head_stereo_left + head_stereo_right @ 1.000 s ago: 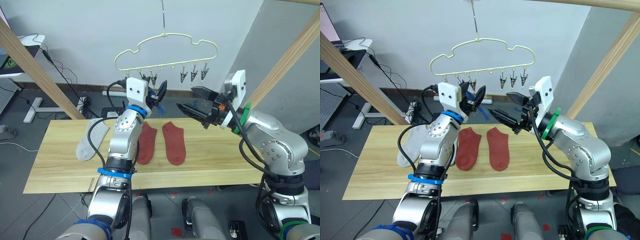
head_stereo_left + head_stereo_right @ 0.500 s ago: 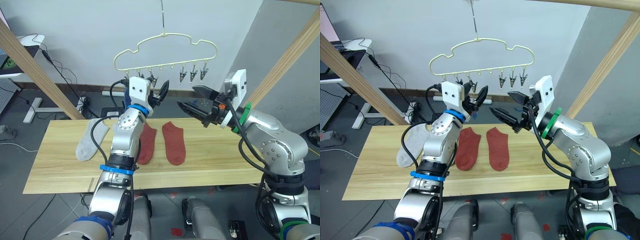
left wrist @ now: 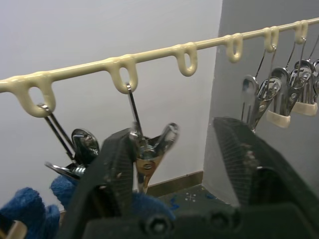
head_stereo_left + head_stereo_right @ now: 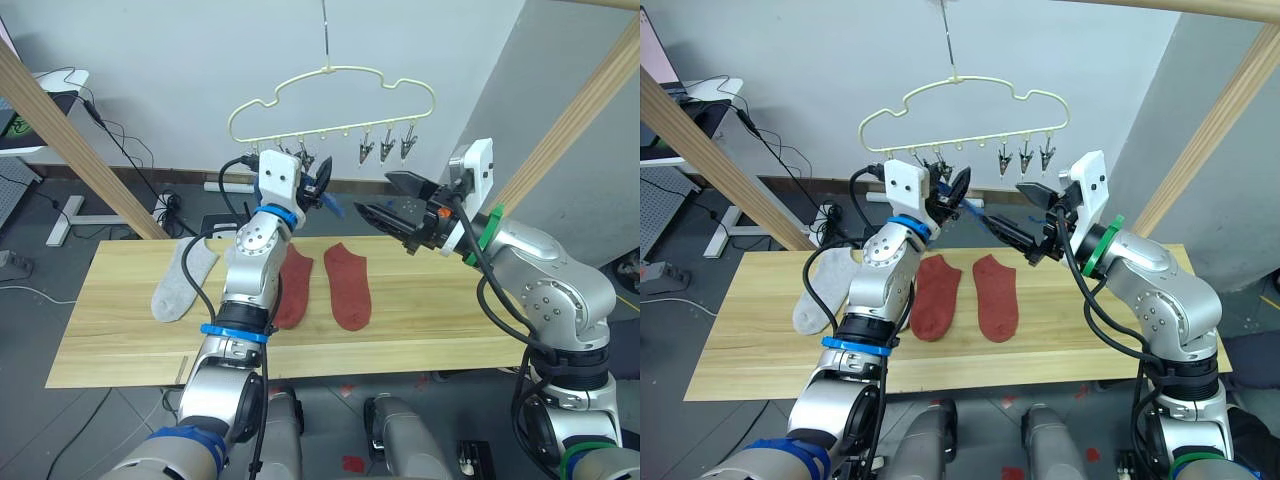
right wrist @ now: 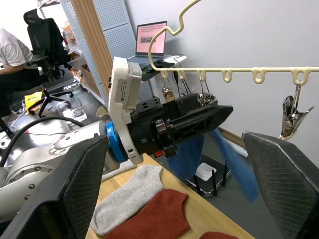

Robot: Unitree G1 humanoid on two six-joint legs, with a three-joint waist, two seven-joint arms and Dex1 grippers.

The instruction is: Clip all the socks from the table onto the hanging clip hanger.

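Observation:
The pale-yellow clip hanger [image 4: 332, 82] hangs above the table [image 4: 430, 315]. My left gripper [image 4: 318, 184] is raised to its left clips and stands open, with one metal clip [image 3: 149, 149] against a finger. Blue sock fabric [image 5: 188, 149] dangles just under this gripper; I cannot tell whether a clip holds it. My right gripper [image 4: 387, 201] hovers open a little to the right, below the hanger's right clips [image 4: 386, 148], with nothing in it. Two rust red socks [image 4: 348, 286] lie side by side mid-table. A light grey sock [image 4: 183, 279] lies to their left.
Slanted wooden poles [image 4: 75, 150] of a frame stand on both sides of the table, the right one [image 4: 585, 105] close behind my right arm. A desk with a laptop [image 5: 152, 39] and a seated person [image 5: 12, 47] are off to the left.
My left gripper has shifted slightly and closed a little, still near the left clips, and the blue fabric moved with it. The right arm and the socks on the table stay put.

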